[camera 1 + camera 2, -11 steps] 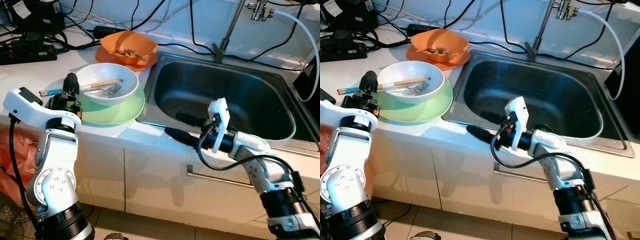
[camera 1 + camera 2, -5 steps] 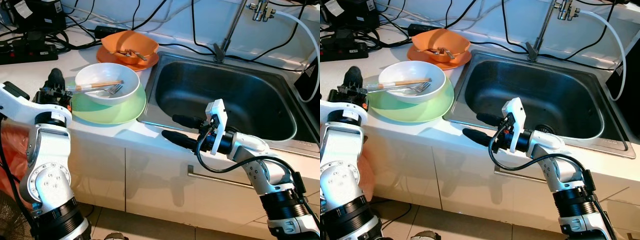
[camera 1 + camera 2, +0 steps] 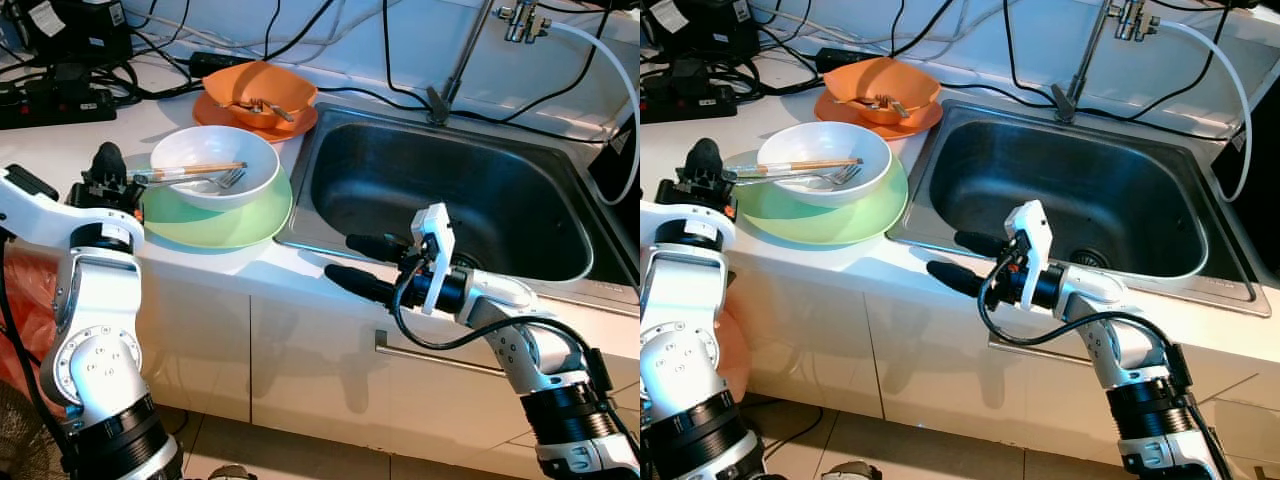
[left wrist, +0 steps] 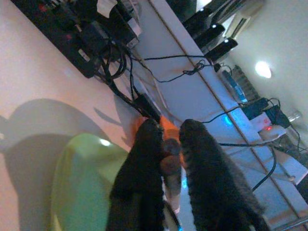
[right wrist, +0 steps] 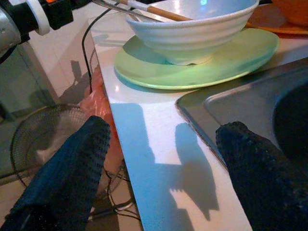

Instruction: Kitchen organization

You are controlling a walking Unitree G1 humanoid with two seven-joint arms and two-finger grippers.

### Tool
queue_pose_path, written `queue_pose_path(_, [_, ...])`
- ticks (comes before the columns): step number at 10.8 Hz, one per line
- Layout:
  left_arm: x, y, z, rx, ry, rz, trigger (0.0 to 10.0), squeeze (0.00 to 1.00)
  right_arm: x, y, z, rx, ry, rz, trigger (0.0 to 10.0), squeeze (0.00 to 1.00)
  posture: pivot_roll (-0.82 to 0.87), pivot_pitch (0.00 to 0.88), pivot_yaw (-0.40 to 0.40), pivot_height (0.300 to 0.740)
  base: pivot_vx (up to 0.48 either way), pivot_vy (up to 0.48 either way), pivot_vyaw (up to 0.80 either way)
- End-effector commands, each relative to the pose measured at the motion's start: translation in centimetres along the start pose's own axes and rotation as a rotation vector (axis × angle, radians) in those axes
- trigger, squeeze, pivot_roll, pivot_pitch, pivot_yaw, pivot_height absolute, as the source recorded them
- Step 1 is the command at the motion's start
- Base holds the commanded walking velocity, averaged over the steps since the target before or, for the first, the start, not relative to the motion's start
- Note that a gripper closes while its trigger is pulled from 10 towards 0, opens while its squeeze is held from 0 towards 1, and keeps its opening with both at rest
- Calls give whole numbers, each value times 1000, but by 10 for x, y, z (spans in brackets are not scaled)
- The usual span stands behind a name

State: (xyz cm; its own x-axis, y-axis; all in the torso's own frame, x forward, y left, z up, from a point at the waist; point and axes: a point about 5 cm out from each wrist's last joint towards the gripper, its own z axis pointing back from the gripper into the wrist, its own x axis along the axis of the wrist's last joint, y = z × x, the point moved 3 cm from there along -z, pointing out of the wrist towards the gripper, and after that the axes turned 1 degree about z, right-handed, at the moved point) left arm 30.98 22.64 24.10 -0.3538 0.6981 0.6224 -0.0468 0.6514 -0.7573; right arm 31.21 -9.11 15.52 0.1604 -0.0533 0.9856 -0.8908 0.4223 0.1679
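Nearest to us, right gripper [image 3: 362,266] hangs spread wide over the front lip of the white counter surface [image 3: 300,268], holding nothing, one black finger over the sink rim and the other out past the edge.

Left gripper [image 3: 108,170] sits at the counter's left end, fingers pressed in on the near tip of the wooden chopsticks [image 3: 190,172]; in the wrist view the stick end sits between the two pads. The chopsticks lie across the white ribbed bowl [image 3: 213,177] w/ a metal fork [image 3: 222,181] beside them, bowl stacked on the pale green plate [image 3: 225,213].

Further back, an orange bowl on an orange plate [image 3: 255,98] w/ more cutlery inside. To the right, the stainless steel sink [image 3: 450,200] has no dishes in it.

My read: early days. Dishes all on the surface, nothing in the sink; pulling the chopsticks looks like step one, rest is left to do.

Cables and a black power strip [image 3: 52,100] along the back wall.
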Motion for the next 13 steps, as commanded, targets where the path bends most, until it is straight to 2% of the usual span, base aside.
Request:
queue_pose_path(1, [2, -6, -1, -7, -10, 19, 0, 0, 4, 0, 2, -6, 3, 21, 10000, 0, 183, 41, -93, 740, 0, 0, 0])
queue_pose_path(6, [11, -21, -5, -99, -42, 53, 0, 0, 5, -1, 1, -12, -6, 11, 10000, 0, 182, 37, -88, 740, 0, 0, 0])
queue_pose_path(7, [15, -34, -14, -201, -34, 108, 0, 0, 7, -2, 1, -21, -24, 1, 10000, 0, 175, 33, -84, 740, 0, 0, 0])
queue_pose_path(8, [17, -41, -20, -247, -22, 147, 0, 0, 9, -3, 1, -27, -37, -9, 10000, 0, 175, 33, -84, 740, 0, 0, 0])
queue_pose_path(9, [14, -52, -25, -312, 9, 199, 0, 0, 19, -4, 0, -40, -93, -47, 10000, 0, 167, 31, -80, 740, 0, 0, 0])
queue_pose_path(10, [2, -66, -30, -372, 48, 268, 0, 0, 38, -11, -2, -99, -234, -169, 10000, 0, 158, 30, -75, 740, 0, 0, 0])
queue_pose_path(11, [-14, -81, -33, -413, 84, 304, 0, 0, 44, -13, -3, -115, -284, -223, 10000, 0, 152, 28, -69, 740, 0, 0, 0])
queue_pose_path(12, [-29, -95, -31, -473, 136, 318, 0, 0, 55, -14, -4, -124, -360, -289, 10000, 0, 143, 26, -62, 740, 0, 0, 0])
queue_pose_path(13, [-43, -101, -28, -494, 188, 344, 0, 0, 67, -15, -5, -125, -448, -368, 10000, 0, 139, 27, -60, 740, 0, 0, 0])
